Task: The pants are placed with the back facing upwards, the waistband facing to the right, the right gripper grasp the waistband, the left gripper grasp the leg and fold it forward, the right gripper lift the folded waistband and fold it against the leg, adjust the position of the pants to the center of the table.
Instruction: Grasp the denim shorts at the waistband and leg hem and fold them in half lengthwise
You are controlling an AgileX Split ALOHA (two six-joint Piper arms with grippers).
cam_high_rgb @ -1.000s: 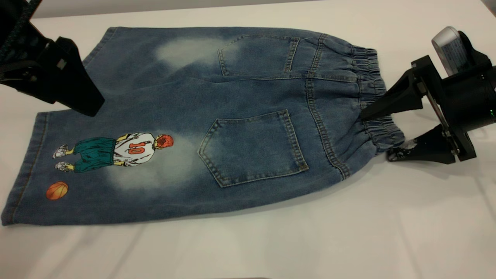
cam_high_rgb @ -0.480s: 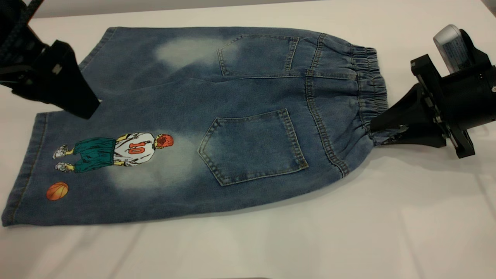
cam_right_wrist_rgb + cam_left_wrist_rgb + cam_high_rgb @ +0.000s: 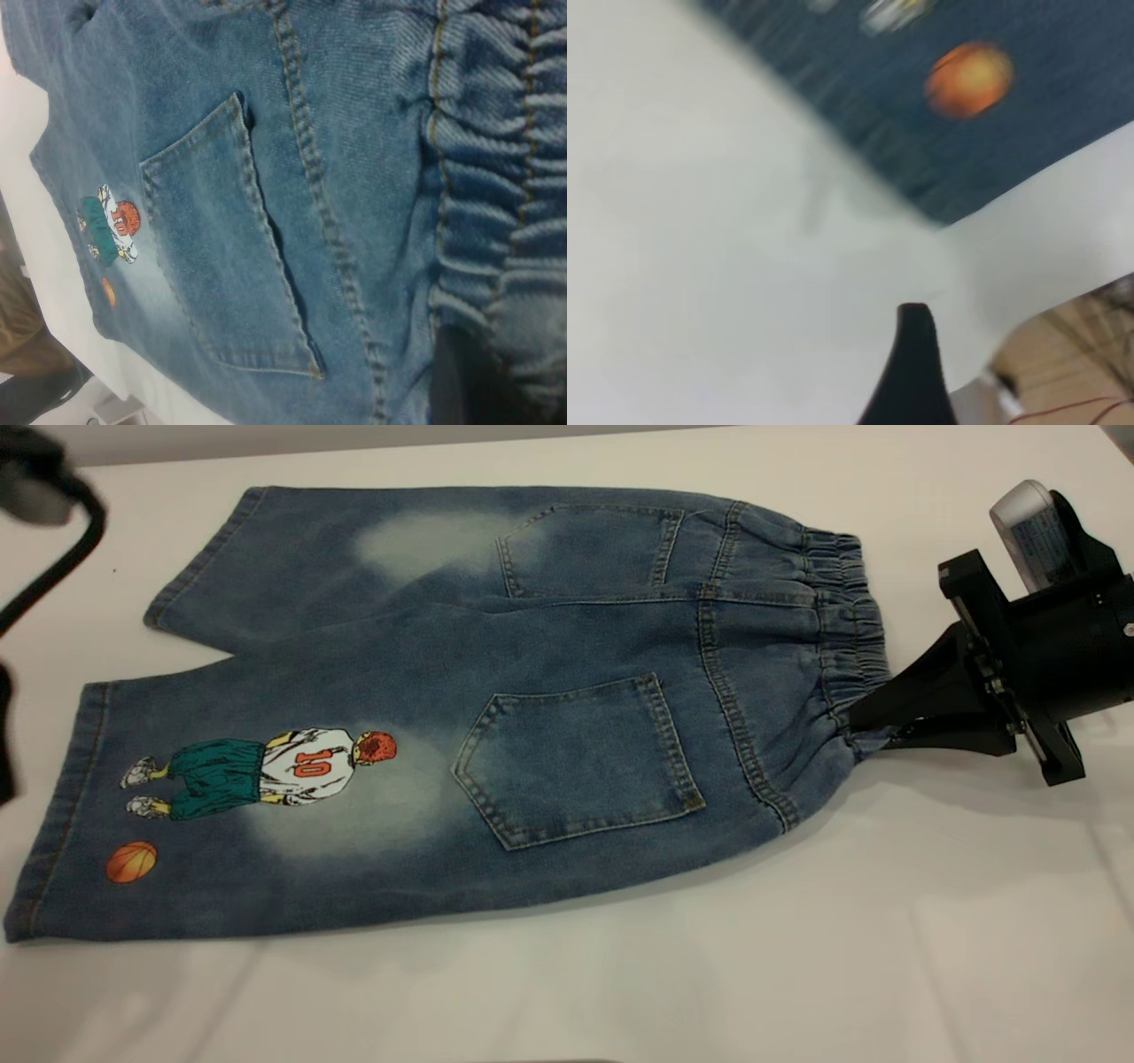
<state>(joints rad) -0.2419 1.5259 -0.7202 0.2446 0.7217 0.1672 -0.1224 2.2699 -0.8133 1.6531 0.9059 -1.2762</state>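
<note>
The denim pants (image 3: 496,691) lie flat, back pockets up, on the white table (image 3: 797,957), with the elastic waistband (image 3: 850,620) to the right and both legs to the left. My right gripper (image 3: 858,731) is shut on the near part of the waistband, bunching the cloth there. The right wrist view shows the gathered waistband (image 3: 496,177) with a dark finger (image 3: 461,372) pressed into it. My left gripper (image 3: 917,354) hovers over bare table beside the near leg's hem, close to the basketball print (image 3: 968,80). In the exterior view it is almost wholly past the left edge.
A basketball-player print (image 3: 266,771) and an orange ball (image 3: 131,862) mark the near leg. A black cable (image 3: 53,558) hangs at the far left. The table's edge and wooden floor (image 3: 1072,354) lie just beyond the left gripper.
The right gripper went from open around the waistband to shut on it. The left gripper pulled off the far leg and swung away to the left, out of the exterior view.
</note>
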